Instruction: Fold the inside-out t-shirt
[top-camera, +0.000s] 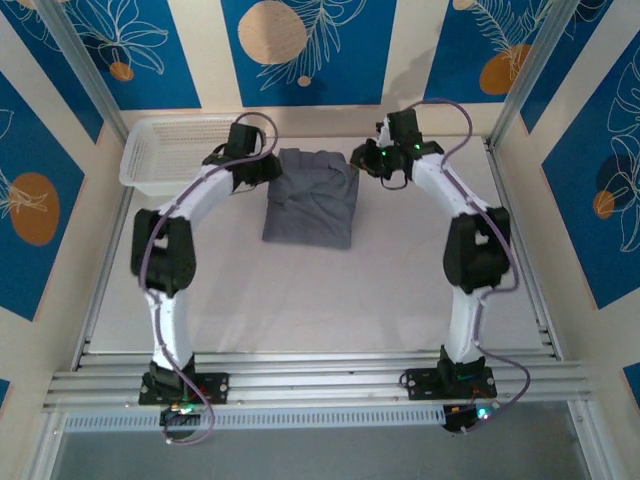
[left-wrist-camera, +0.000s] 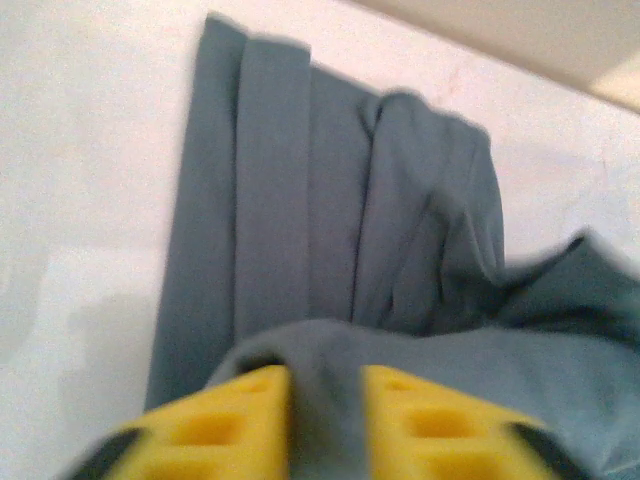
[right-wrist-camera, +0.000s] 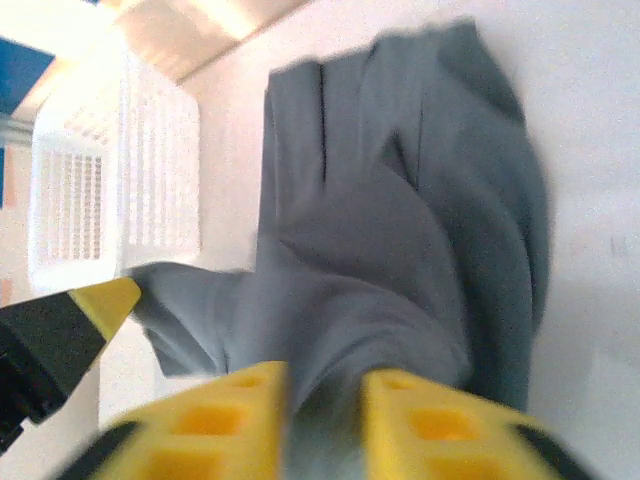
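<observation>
The slate-grey t-shirt (top-camera: 313, 197) lies partly folded into a rough rectangle at the far middle of the white table. My left gripper (top-camera: 268, 168) is at its far left corner, its yellow fingers (left-wrist-camera: 235, 415) opening on a pinch of the t-shirt (left-wrist-camera: 330, 250). My right gripper (top-camera: 366, 160) is at the far right corner, and its yellow fingers (right-wrist-camera: 420, 420) are likewise opening on a raised fold of the t-shirt (right-wrist-camera: 400, 200). The far edge of the cloth is lifted between the two grippers. The left gripper's fingertip (right-wrist-camera: 105, 300) appears in the right wrist view.
A white slatted basket (top-camera: 165, 155) stands at the far left, just behind the left gripper; in the right wrist view the basket (right-wrist-camera: 110, 190) sits beyond the cloth. Bare white table (top-camera: 330, 300) spreads in front of the shirt. Aluminium frame rails (top-camera: 320, 380) run along the near edge.
</observation>
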